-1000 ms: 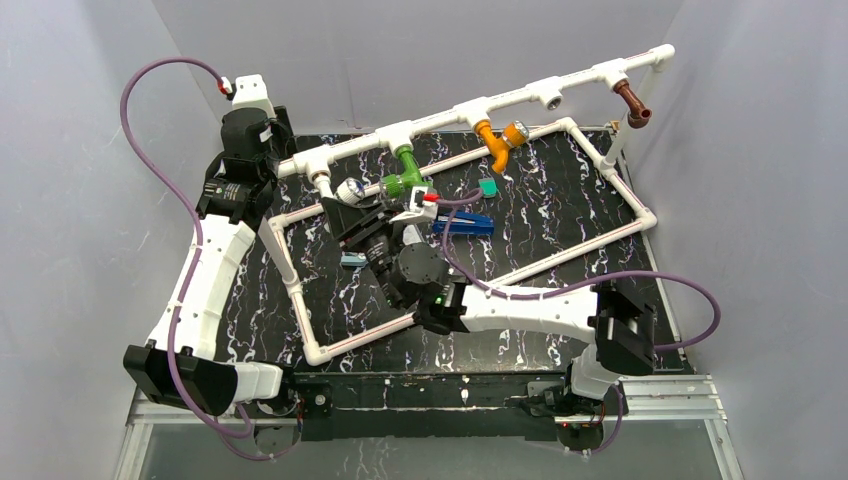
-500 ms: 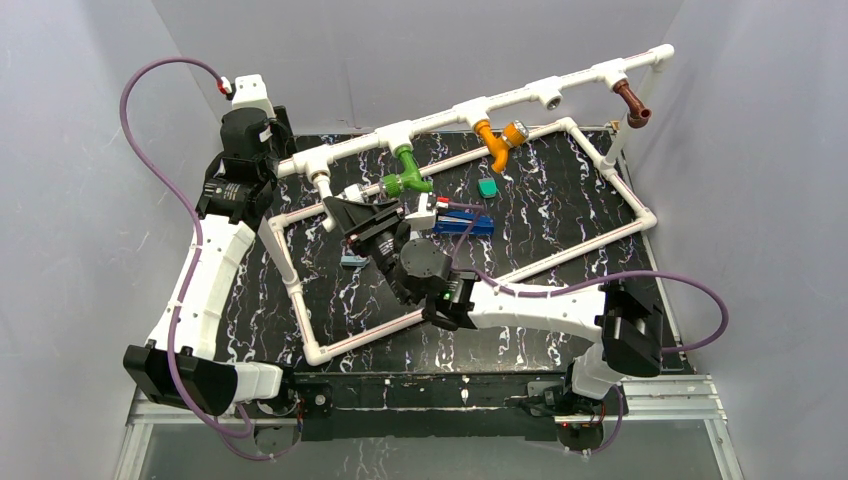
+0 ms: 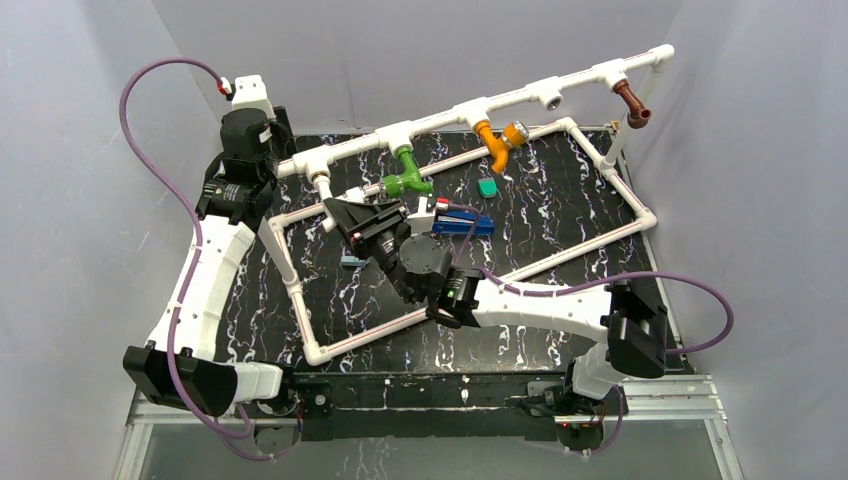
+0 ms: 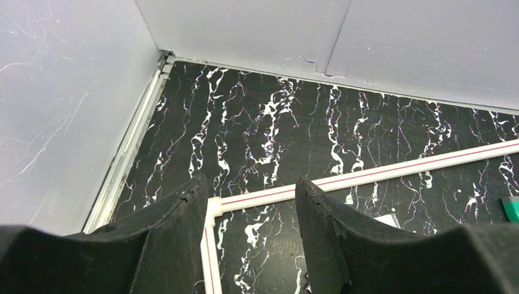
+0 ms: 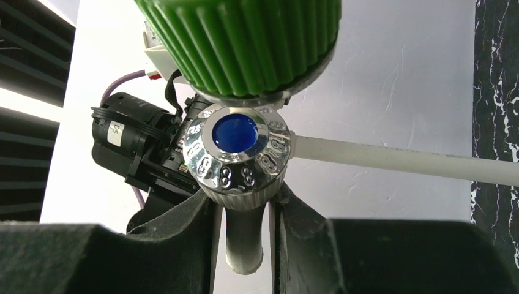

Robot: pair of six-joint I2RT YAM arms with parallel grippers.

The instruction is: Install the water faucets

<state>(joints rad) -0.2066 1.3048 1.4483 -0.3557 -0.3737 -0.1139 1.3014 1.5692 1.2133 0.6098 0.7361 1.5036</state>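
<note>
Fingers (image 5: 183,223) of the right gripper (image 5: 243,205) stand narrow, pressed against either side of the white faucet (image 5: 240,153), which they hold by its pale body. We see its chrome knob, blue at the centre, just past the fingertips and facing the wrist camera; a pale tube of its body runs down between the two fingers. Directly beyond the chrome knob, almost touching it in this view, is the ribbed knob of the green faucet (image 5: 245,43). A white pipe (image 5: 398,162) runs off to the right of the fingers.

From above, we find the right gripper (image 3: 352,205) beneath the left end of the pipe frame (image 3: 450,113), with the green faucet (image 3: 408,172) hanging from the frame just right of the fingers. The gripper partly hides the white faucet there, but we can see its neck reaching up into the tee (image 3: 318,162) above it. Farther right along the frame hang the orange faucet (image 3: 495,145) and, well apart at the far end, the brown faucet (image 3: 632,103). A blue box (image 3: 462,225) lies on the table (image 3: 570,210) near the gripper's wrist.

Fingers (image 4: 177,233) of the left gripper (image 4: 251,184) are spread wide with nothing between them; below the gap lies a corner of the base pipe (image 4: 367,177).
</note>
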